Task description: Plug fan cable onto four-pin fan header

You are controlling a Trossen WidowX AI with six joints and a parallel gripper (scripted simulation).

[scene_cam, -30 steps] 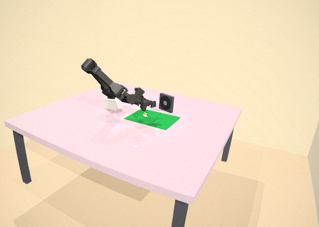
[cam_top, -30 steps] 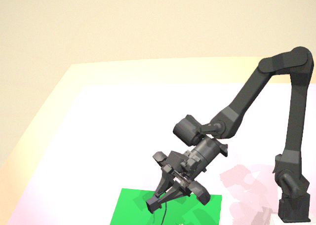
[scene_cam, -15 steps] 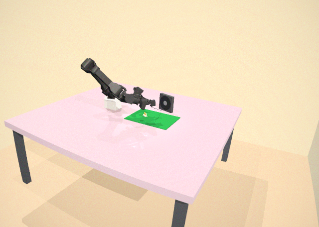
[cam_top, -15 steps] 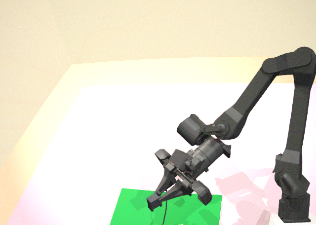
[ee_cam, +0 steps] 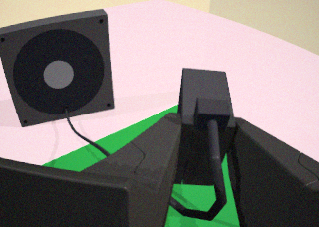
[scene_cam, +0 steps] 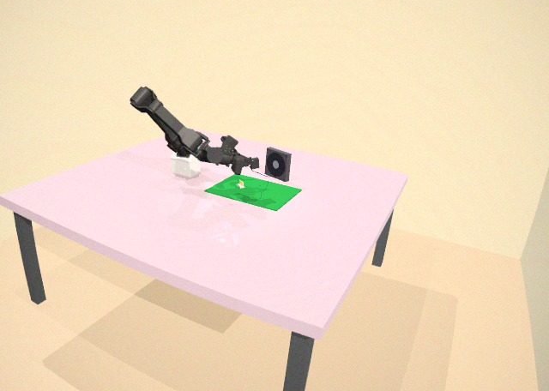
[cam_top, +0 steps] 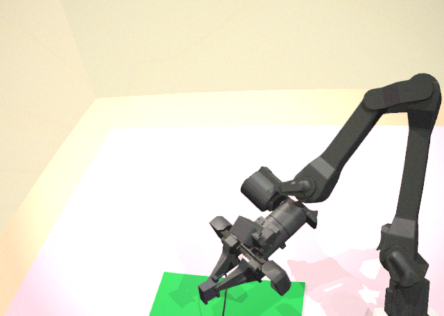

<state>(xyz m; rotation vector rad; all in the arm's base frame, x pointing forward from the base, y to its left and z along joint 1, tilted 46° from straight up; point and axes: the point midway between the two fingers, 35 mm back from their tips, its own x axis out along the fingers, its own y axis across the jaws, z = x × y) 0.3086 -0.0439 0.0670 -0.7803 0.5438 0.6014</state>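
Observation:
My gripper (cam_top: 216, 283) (ee_cam: 203, 126) is shut on the dark plug (cam_top: 208, 291) (scene_cam: 255, 162) (ee_cam: 205, 85). The plug sticks out past the fingertips, above the green board (cam_top: 172, 284) (scene_cam: 274, 201) (ee_cam: 191, 191), touching neither board nor header. The gripper is tilted, pointing forward and down. The black cable (cam_top: 225, 301) (ee_cam: 216, 162) leaves the plug's near side in the wrist view and bends back under the fingers. The small white and yellow header (scene_cam: 240, 184) stands on the board in the exterior view; it is not visible in the wrist view. Its pins are too small to make out.
The square black fan (scene_cam: 278, 164) (ee_cam: 58, 74) stands upright beyond the board, its cable running toward the board. The arm's white base (scene_cam: 185, 165) sits on the pink table (scene_cam: 283, 262) (ee_cam: 150, 23), on the board's other side.

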